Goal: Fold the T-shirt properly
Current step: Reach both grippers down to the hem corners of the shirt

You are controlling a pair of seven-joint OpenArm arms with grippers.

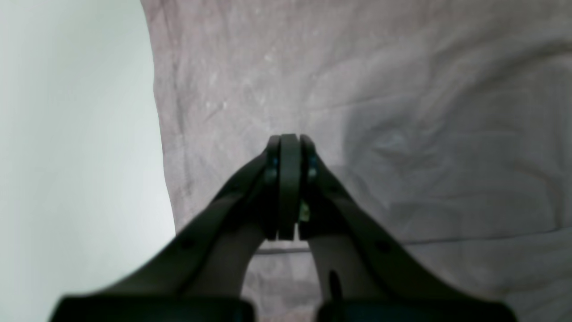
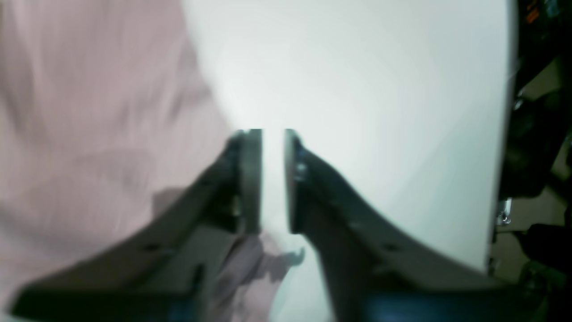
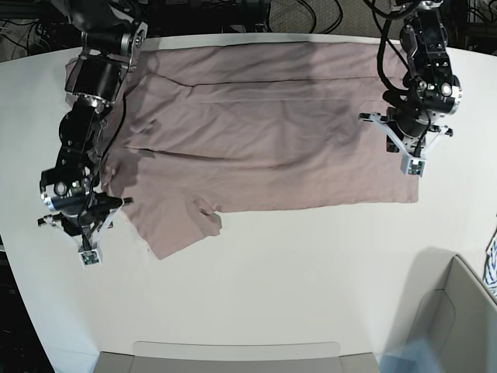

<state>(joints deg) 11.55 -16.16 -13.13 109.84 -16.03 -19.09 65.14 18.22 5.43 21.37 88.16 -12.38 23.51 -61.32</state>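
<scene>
Hovering over the T-shirt [image 3: 256, 132], left end effector [image 1: 289, 188] together; right end effector [image 2: 272, 179] apart, seemingly above table [image 3: 295, 280].

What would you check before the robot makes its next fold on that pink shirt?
1. T-shirt lying flat on the table: mostly ok, though wrinkled, with a small bump near its lower edge.
2. Left gripper over the cloth: ok.
3. Left gripper holding cloth: not ok; jaws closed, empty.
4. Right gripper ready to grasp: ok; jaws parted.
5. Right gripper over the shirt: not ok; mostly above bare table beside the sleeve.
6. Whole shirt on the table: ok.
</scene>
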